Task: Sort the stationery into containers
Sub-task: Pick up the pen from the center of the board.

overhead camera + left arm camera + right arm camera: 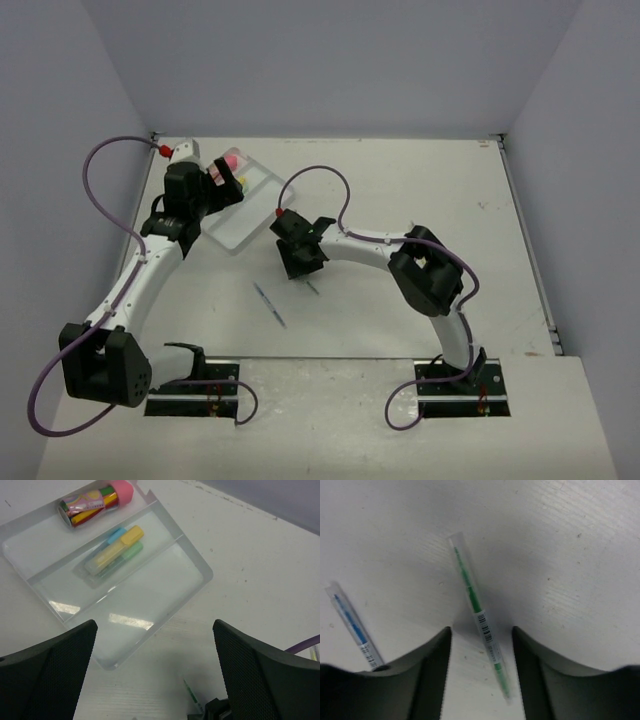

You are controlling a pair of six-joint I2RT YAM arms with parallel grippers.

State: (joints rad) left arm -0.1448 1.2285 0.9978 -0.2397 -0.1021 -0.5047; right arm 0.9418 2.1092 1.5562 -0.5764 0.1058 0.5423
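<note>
The clear three-compartment tray (201,565) lies at the back left of the table (236,232). Its far compartment holds a stubby pink-capped tube (95,502). Its middle one holds yellow, pale green and blue-capped highlighters (116,550). Its near compartment is bare. My left gripper (155,670) is open and empty, hovering over the tray's left side. My right gripper (481,670) is open, low over the table, with a thin green pen (477,615) lying between its fingers, not gripped. A thin blue pen (352,627) lies to the left; it also shows in the top view (270,305).
The green pen's tip also shows in the left wrist view (192,695), beside the right gripper's body. The right gripper (300,255) sits just right of the tray. Grey walls close the table at the back and both sides.
</note>
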